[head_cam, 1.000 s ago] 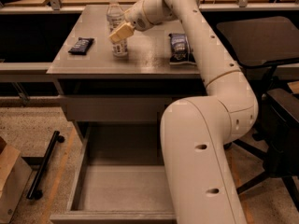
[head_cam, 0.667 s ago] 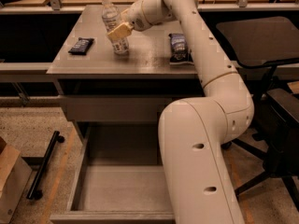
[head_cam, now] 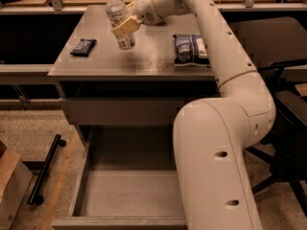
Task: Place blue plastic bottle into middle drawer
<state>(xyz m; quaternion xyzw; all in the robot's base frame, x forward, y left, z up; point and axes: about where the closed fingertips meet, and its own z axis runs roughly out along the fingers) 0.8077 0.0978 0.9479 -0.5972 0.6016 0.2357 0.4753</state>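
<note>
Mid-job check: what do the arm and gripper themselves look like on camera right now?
The arm is smooth, glossy cream-white, built of thick rounded segments with thin seams at the joints and small dark round holes on the lowest link; no cables show. The gripper, at the small clear plastic bottle above the grey cabinet top, has flat tan finger pads.

The scene was lit warmly and rather dimly from overhead. The gripper [head_cam: 125, 26], raised over the desk top [head_cam: 96, 63] and clasped around the blue plastic bottle [head_cam: 116, 11], was caught in the brightest light, and a pale sheen was thrown on the surface just below it. Well beneath it, deep shadow was cast under the top, while the middle drawer [head_cam: 124, 195] floor was left dull and evenly grey.
</note>
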